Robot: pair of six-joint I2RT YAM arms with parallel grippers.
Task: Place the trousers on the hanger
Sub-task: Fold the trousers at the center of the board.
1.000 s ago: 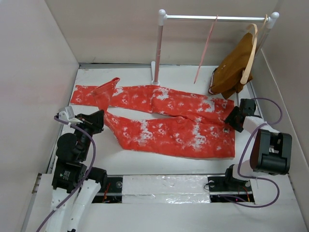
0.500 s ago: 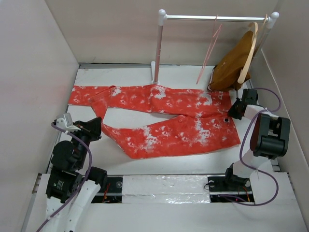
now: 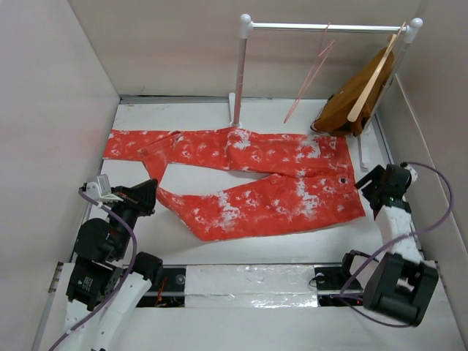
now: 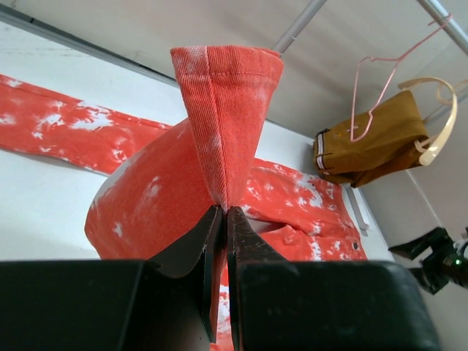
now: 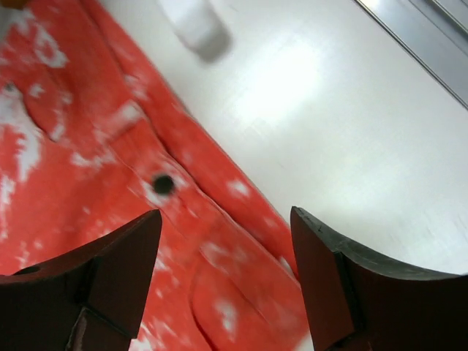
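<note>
Long orange-red cloth trousers with white splotches (image 3: 248, 175): spread on white table (image 3: 292, 248), waist at right. Left gripper (image 4: 223, 212): clamped on raised leg hem. Right gripper (image 5: 225, 219): fingers apart, above waist edge near small dark button (image 5: 162, 183). Thin pale-pink rod hanger (image 3: 313, 73): hooked on metal rail (image 3: 292, 27), tilted

I see the trousers (image 3: 256, 186), orange-red with white splotches, spread flat across mid-bench, waist near the right edge, legs running left, near cuff lifted. The hanger (image 3: 308, 75), thin pale pink, hangs slanted over the far edge, right of centre.
</note>
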